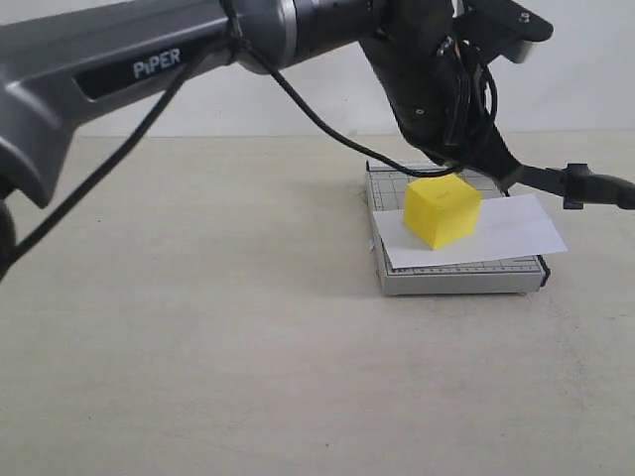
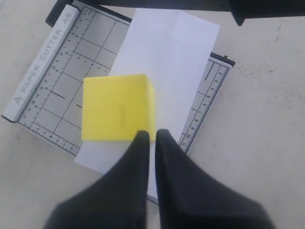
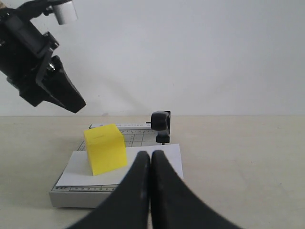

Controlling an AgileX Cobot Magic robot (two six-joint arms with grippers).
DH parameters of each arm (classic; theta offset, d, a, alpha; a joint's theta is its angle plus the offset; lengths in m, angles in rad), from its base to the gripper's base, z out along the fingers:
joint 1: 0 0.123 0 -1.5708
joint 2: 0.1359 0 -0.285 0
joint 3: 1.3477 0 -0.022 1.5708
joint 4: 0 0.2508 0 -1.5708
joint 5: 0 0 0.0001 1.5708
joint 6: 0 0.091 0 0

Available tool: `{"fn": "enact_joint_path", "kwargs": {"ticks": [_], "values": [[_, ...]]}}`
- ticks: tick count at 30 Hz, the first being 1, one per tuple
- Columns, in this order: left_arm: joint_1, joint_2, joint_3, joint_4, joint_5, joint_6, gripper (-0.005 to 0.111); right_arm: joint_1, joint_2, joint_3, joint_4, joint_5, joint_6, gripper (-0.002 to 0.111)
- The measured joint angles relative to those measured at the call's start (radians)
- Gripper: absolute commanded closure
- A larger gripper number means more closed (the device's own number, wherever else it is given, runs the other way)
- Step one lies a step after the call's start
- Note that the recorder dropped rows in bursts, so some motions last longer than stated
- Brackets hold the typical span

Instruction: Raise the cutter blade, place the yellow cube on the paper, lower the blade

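The yellow cube (image 1: 442, 210) sits on the paper (image 1: 516, 230), which lies across the grey trimmer (image 1: 461, 279) on the bench (image 1: 198, 347). One end of the sheet hangs past the trimmer's edge. The left claw (image 2: 150, 138) hovers just above the cube, fingers drawn together with only a thin slit between them, gripping nothing. The cutter blade (image 1: 587, 185) is raised, its thick black handle sticking out past the trimmer's side. The right claw (image 3: 150, 160) hangs near that handle end, well apart from the cube, fingers closed together and empty
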Motion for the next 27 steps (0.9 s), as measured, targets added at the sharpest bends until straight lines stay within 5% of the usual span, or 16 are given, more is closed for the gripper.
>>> {"fn": "enact_joint_path", "kwargs": {"ticks": [5, 15, 27], "values": [[-0.004, -0.118, 0.156, 0.053, -0.044, -0.078, 0.102, 0.0, 0.0, 0.0, 0.0, 0.0, 0.0, 0.108], [-0.004, -0.505, 0.714, 0.068, -0.445, -0.226, 0.102, 0.0, 0.0, 0.0, 0.0, 0.0, 0.0, 0.108], [-0.004, -1.058, 1.302, 0.022, -0.52, -0.232, 0.102, 0.0, 0.0, 0.0, 0.0, 0.0, 0.0, 0.108]]}}
